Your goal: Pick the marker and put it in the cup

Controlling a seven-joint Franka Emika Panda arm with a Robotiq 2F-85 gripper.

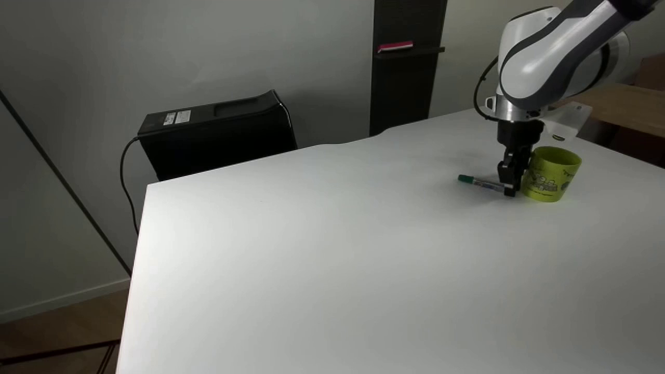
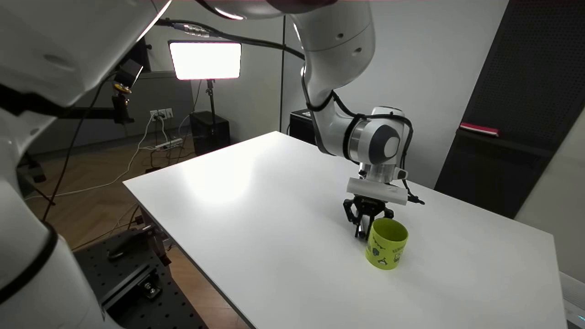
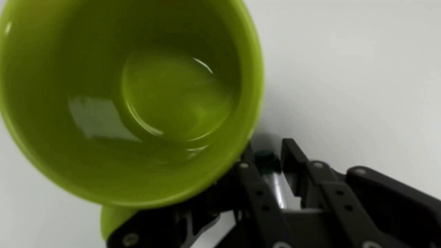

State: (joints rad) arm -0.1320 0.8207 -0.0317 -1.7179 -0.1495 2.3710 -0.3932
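The marker [image 1: 487, 184], a slim pale barrel with a green end, lies flat on the white table in an exterior view. My gripper [image 1: 509, 188] reaches down at the marker's end on the cup's side. In the wrist view the marker [image 3: 267, 162] fills the narrow gap of my gripper [image 3: 268, 151], which is still closing on it; part of one finger is hidden behind the cup's rim. The lime-green cup [image 1: 552, 176] stands upright right beside the fingers, and its inside is bare in the wrist view. In an exterior view the cup [image 2: 386, 249] and gripper hide the marker.
The white table [image 1: 332, 249] carries the cup and the marker. Beyond its far edge is a black box-like unit [image 1: 218, 135] with a cable. A bright lamp panel [image 2: 205, 60] stands in the background. The cup's handle [image 3: 115, 220] points toward the gripper's side in the wrist view.
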